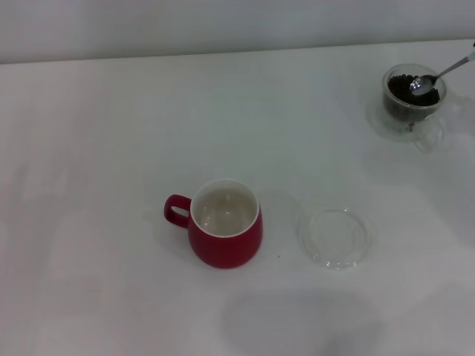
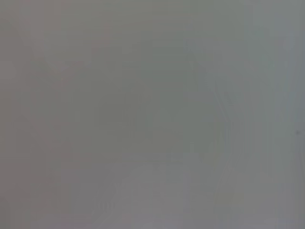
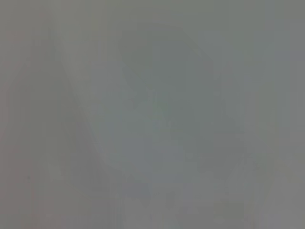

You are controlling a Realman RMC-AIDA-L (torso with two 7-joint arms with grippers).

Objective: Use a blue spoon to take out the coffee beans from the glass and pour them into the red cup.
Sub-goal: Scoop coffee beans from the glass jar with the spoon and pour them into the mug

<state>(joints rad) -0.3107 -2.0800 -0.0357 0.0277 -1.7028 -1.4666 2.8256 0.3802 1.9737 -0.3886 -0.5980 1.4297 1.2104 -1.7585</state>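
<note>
The red cup (image 1: 225,223) stands upright in the middle of the white table, its white inside empty, its handle pointing to the robot's left. The glass (image 1: 410,101) stands at the far right with a heap of dark coffee beans (image 1: 403,91) inside. The blue spoon (image 1: 435,78) has its metal bowl over the beans, its neck running up and right out of the head view; its handle is out of view. Neither gripper shows in the head view. Both wrist views show only flat grey, with nothing recognisable.
A flat round clear glass saucer (image 1: 336,237) lies on the table (image 1: 111,148) just right of the red cup. The table's far edge meets a pale wall at the top of the head view.
</note>
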